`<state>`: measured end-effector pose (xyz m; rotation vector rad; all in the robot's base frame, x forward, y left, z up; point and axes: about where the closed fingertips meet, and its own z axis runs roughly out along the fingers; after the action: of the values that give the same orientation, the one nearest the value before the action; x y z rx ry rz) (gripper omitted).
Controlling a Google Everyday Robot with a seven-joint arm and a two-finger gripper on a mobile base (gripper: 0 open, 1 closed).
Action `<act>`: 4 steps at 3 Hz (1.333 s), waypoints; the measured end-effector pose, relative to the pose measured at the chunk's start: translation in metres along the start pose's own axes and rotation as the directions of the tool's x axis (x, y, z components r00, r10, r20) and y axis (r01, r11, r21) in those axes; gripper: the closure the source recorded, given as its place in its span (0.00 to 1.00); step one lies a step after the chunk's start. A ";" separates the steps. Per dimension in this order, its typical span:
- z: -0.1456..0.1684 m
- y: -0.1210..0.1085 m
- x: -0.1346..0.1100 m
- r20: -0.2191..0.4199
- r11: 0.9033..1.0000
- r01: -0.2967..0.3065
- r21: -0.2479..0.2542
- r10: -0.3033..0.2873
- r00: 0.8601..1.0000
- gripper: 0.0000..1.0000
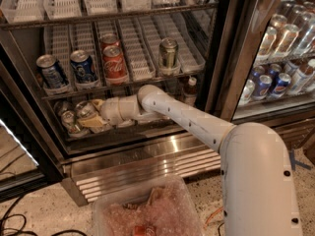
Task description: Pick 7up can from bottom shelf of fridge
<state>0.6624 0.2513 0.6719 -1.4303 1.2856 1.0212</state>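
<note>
The fridge stands open. On its bottom shelf, at the left, lie several pale green-and-silver 7up cans. One 7up can is nearest to my gripper, with another in front of it to the left. My gripper reaches into the bottom shelf from the right. It is open, with one tan finger behind that can and the other in front of it. I cannot tell whether the fingers touch the can.
The shelf above holds two blue cans, a red Coca-Cola can and an amber-brown can. A small brown bottle stands on the bottom shelf to the right. A clear plastic bin sits on the floor in front. A second cooler stands at the right.
</note>
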 end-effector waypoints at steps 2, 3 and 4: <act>-0.023 0.024 -0.021 -0.019 0.999 0.035 -0.012 -0.035 0.999 1.00; -0.038 0.035 -0.022 -0.018 1.000 0.026 -0.005 -0.026 0.999 1.00; -0.065 0.055 -0.032 0.026 1.000 0.028 0.005 -0.029 0.999 1.00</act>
<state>0.6043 0.1943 0.7119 -1.4236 1.2448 1.0140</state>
